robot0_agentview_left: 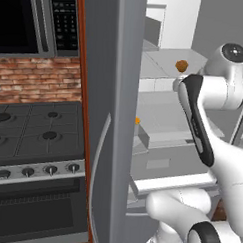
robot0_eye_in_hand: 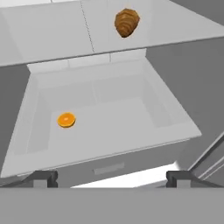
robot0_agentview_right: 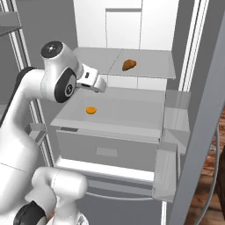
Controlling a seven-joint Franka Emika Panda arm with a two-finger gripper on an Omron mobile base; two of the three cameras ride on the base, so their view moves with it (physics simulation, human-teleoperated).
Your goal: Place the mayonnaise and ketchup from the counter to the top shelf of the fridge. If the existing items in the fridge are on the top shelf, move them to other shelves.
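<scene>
Above and ahead of the gripper (robot0_eye_in_hand: 111,178), on the top shelf (robot0_agentview_right: 149,66) of the fridge (robot0_agentview_right: 193,88), lies the brown roll-like lump (robot0_agentview_right: 128,65), one of the existing items, well apart from the fingertips (robot0_eye_in_hand: 43,178); in the hand view it sits high and slightly to the right of centre; the jaws are spread wide with nothing between them; below the lump and nearer the gripper, an orange slice (robot0_eye_in_hand: 66,120) rests on the lower shelf (robot0_eye_in_hand: 122,131), off to the left of the fingers; in the right base view the hand hovers just at the fridge's opening, level between the two shelves.
</scene>
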